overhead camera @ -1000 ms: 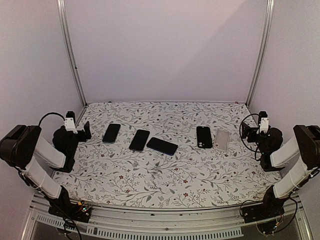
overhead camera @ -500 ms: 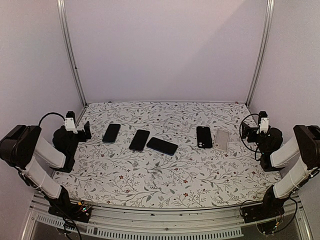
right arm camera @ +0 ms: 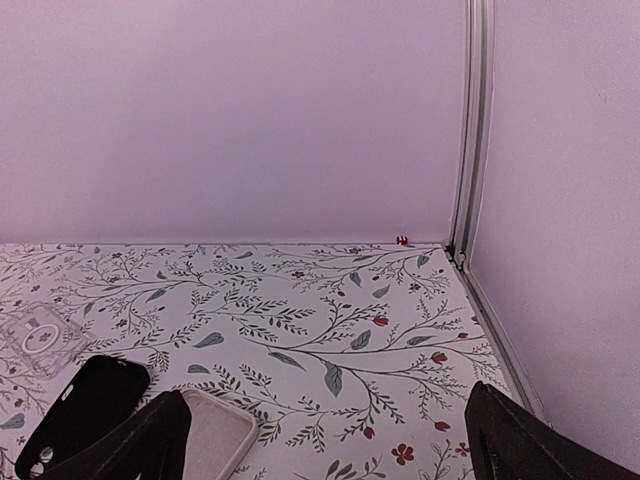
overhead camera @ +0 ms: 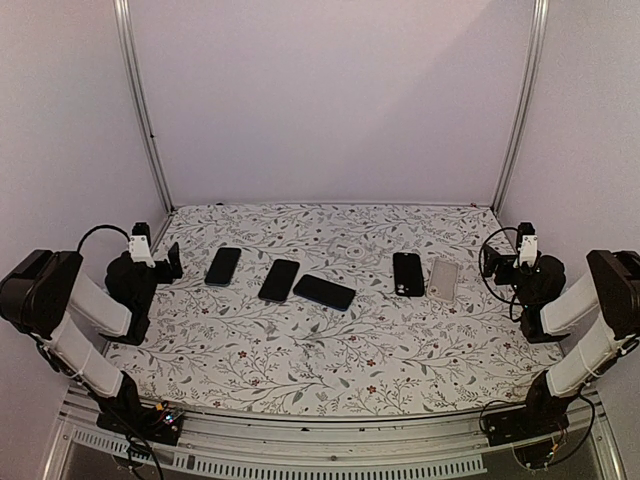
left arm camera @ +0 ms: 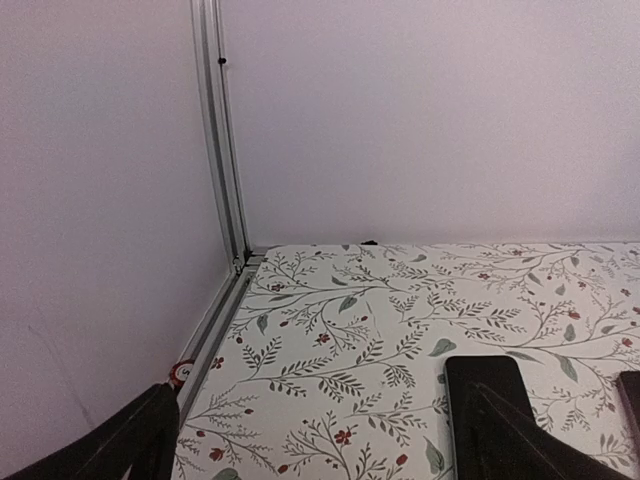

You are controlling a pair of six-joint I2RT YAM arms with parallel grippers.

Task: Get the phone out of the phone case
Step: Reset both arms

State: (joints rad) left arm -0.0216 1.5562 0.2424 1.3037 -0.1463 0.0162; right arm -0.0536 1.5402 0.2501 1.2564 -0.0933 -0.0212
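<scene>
Three dark phones lie in a row left of centre: one [overhead camera: 223, 266], a second [overhead camera: 279, 280] and a third [overhead camera: 324, 292] lying crosswise. Which of them sits in a phone case I cannot tell. The left gripper [overhead camera: 170, 262] hovers open just left of the first phone [left arm camera: 488, 385], nothing between its fingers [left arm camera: 140, 440]. A black empty case [overhead camera: 408, 274] and a pale grey case [overhead camera: 443, 279] lie right of centre. The right gripper [overhead camera: 490, 262] is open beside the grey case [right arm camera: 210, 435], apart from it.
The floral mat [overhead camera: 330, 340] covers the table. Aluminium posts stand at the back left [left arm camera: 225, 150] and back right [right arm camera: 472, 130] corners, with walls close on both sides. A clear case with a ring [right arm camera: 40, 340] lies beyond the black case [right arm camera: 85, 410].
</scene>
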